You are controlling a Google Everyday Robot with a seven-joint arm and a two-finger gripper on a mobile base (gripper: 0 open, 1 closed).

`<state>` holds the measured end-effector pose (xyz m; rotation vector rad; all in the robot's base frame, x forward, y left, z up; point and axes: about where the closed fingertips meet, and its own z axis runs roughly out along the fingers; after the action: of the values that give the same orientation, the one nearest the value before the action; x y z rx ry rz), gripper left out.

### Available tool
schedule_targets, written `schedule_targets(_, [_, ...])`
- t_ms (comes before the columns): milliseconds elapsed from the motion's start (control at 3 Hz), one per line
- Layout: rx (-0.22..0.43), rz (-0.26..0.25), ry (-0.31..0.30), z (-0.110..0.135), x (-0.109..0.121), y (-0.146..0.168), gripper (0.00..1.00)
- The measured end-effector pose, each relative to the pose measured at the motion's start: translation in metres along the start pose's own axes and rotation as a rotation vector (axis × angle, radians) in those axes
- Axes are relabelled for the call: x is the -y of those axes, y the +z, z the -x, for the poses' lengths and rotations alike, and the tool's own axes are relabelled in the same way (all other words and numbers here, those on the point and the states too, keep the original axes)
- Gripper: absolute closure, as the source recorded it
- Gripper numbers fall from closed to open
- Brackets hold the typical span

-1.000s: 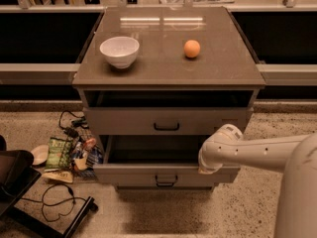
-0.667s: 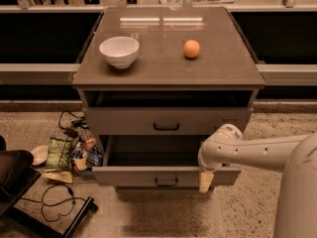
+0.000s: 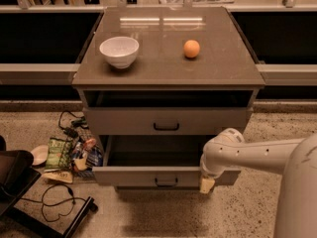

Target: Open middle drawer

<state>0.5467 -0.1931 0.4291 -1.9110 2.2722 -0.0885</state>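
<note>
The middle drawer (image 3: 148, 175) is a wide grey drawer with a small black bar handle (image 3: 166, 182). It stands pulled out from the cabinet, and its inside is dark. My white arm comes in from the right. My gripper (image 3: 207, 184) hangs from the wrist (image 3: 223, 150) at the right end of the drawer's front, with a tan tip showing just below the front's lower edge. The top drawer (image 3: 166, 120) above is partly pulled out.
A white bowl (image 3: 119, 51) and an orange (image 3: 191, 48) sit on the cabinet top (image 3: 168, 68). Snack bags (image 3: 62, 155), cables (image 3: 57, 197) and a black stand (image 3: 15, 182) lie on the floor at the left. Dark counters run along the back.
The tan tip of my gripper has come into view below the wrist, at the drawer front's right end. The drawer stays pulled out.
</note>
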Motion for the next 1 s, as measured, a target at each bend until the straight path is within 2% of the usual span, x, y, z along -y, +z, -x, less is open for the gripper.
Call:
schedule_targets(333, [-0.046, 0.09, 0.085, -0.0152, -0.0488, -0.0141, 0.56])
schedule_targets(667, [-0.046, 0.09, 0.085, -0.0151, -0.0486, -0.014, 0.79])
schedule_targets(1000, [-0.047, 0.093, 0.084, -0.0153, -0.0498, -0.013, 0.76])
